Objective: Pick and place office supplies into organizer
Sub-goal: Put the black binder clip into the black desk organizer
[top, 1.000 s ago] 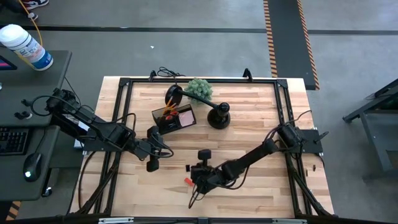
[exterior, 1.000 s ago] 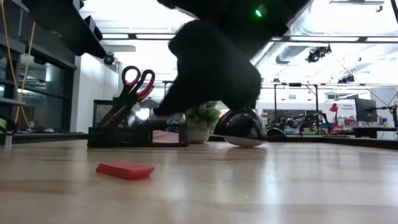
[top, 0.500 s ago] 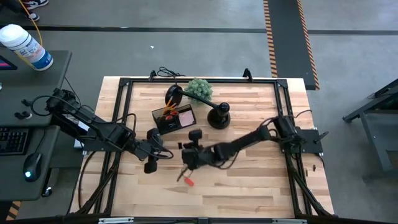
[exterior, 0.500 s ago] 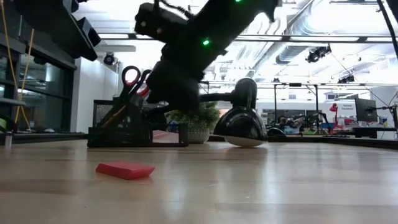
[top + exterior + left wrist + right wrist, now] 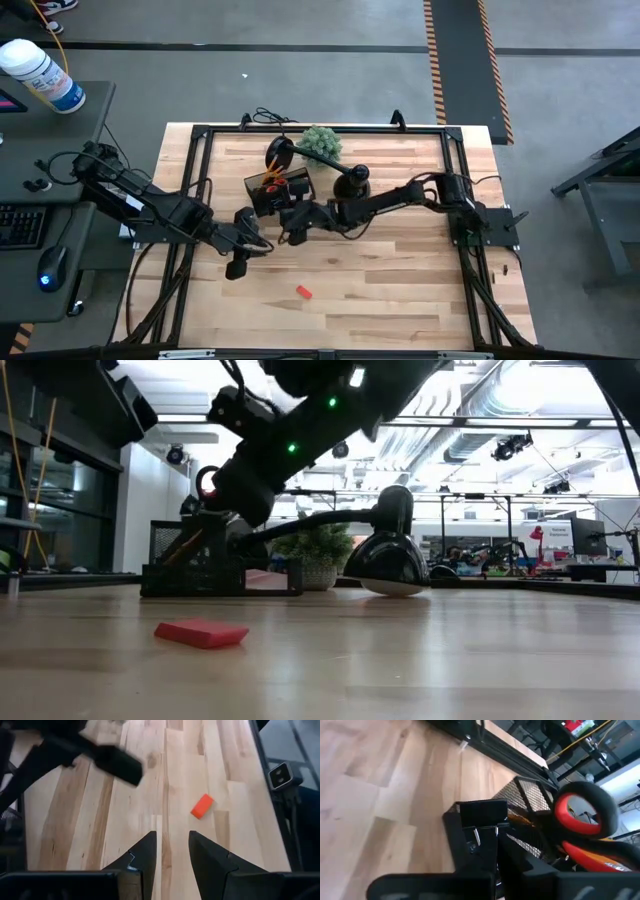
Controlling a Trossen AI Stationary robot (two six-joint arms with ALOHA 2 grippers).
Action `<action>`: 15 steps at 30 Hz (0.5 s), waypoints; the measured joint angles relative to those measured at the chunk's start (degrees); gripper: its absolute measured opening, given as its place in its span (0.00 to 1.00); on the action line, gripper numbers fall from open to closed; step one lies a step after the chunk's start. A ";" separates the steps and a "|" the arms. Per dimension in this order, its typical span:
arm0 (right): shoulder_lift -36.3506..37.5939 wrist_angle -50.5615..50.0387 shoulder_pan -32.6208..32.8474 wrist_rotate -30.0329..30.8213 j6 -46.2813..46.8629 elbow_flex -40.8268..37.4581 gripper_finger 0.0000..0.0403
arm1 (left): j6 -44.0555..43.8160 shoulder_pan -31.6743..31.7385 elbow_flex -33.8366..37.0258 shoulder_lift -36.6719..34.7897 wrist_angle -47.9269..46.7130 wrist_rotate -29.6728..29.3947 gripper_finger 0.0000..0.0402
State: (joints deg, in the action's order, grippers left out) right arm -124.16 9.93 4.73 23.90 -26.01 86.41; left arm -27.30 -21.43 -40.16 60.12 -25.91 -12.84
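The mesh organizer [image 5: 277, 190] holds red-handled scissors [image 5: 585, 820] upright. My right gripper [image 5: 291, 222], clamped on a black binder clip [image 5: 482, 827], hovers beside it. My left gripper [image 5: 172, 851] waits, fingers apart, near the red eraser [image 5: 303, 292].

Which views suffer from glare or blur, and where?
Low view: bright ceiling lights overhead leave the organizer and lamp as dark silhouettes, and the table reflects that light. Left wrist view: the other arm looks smeared; the red item stays sharp. Right wrist view: scissors are soft.
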 joint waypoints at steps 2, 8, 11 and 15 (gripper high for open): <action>-0.66 1.02 -0.97 -0.43 -0.01 -0.01 0.00 | -0.01 0.00 0.00 -1.25 -0.01 0.00 0.25; -5.01 2.47 -2.94 -2.40 -0.03 2.19 0.00 | -0.01 0.00 -0.02 -4.64 0.09 -0.28 0.25; -7.37 3.29 -3.43 -2.45 -1.12 4.66 0.00 | -0.01 0.01 -0.02 -5.31 0.07 -0.73 0.25; -10.75 1.98 -3.62 -1.39 -3.14 9.24 0.00 | -0.01 0.02 -0.02 -5.47 0.00 -0.87 0.25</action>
State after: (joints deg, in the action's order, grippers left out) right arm -134.90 11.91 1.10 22.51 -29.15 95.65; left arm -27.31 -21.41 -40.18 54.65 -25.91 -13.71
